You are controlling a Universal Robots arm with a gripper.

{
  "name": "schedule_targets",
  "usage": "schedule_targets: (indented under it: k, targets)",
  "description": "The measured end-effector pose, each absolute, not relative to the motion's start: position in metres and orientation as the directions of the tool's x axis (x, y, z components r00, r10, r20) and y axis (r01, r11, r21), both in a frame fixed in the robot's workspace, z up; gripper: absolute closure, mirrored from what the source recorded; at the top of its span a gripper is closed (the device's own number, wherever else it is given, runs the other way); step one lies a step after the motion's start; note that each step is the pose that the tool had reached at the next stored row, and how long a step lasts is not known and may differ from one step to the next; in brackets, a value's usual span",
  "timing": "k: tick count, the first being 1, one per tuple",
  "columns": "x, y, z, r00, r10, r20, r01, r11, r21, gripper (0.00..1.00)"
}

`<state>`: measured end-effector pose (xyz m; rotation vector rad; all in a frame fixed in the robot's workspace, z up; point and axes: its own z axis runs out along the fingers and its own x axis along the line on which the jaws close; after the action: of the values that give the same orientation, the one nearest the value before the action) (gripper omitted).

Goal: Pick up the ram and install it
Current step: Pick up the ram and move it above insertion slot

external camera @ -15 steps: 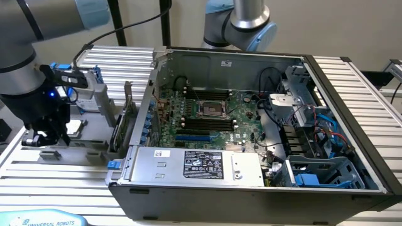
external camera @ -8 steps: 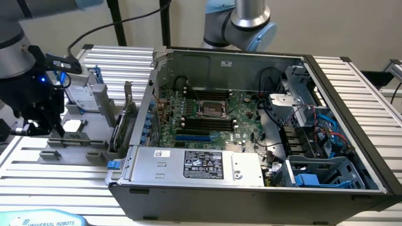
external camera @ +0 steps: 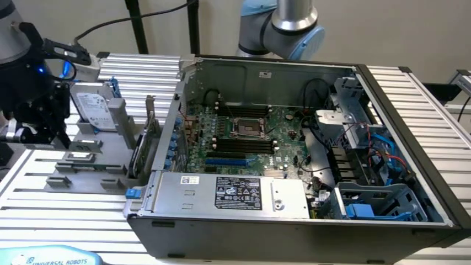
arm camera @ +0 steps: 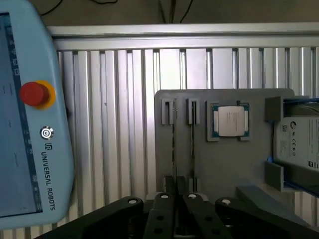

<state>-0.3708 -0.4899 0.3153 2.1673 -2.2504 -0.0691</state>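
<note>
In the wrist view the ram (arm camera: 173, 144) shows edge-on as a thin dark line held in my gripper above a slot of the grey holder plate (arm camera: 224, 164). My gripper (arm camera: 175, 188) sits right over its near end, its two black fingers (arm camera: 168, 185) drawn close together with the stick's edge running in between. A second thin stick (arm camera: 192, 144) stands in the neighbouring slot. In the exterior view my gripper (external camera: 55, 132) hangs low over the holder (external camera: 81, 165) at the exterior view's left, well away from the motherboard's black slots (external camera: 243, 144) in the open computer case (external camera: 294, 221).
A square silver processor (arm camera: 231, 121) and a hard drive (arm camera: 299, 144) rest on the holder. An upright green card with bracket (external camera: 151, 138) stands between the holder and the case. A teach pendant (arm camera: 30, 124) lies beside the holder. A second arm (external camera: 287, 25) rises behind the case.
</note>
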Motion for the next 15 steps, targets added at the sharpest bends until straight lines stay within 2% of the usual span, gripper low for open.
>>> schedule_targets:
  k: [15]
  targets:
    - [-0.316,-0.490,0.382,-0.038,-0.999,-0.019,-0.998,0.037,0.043,0.87]
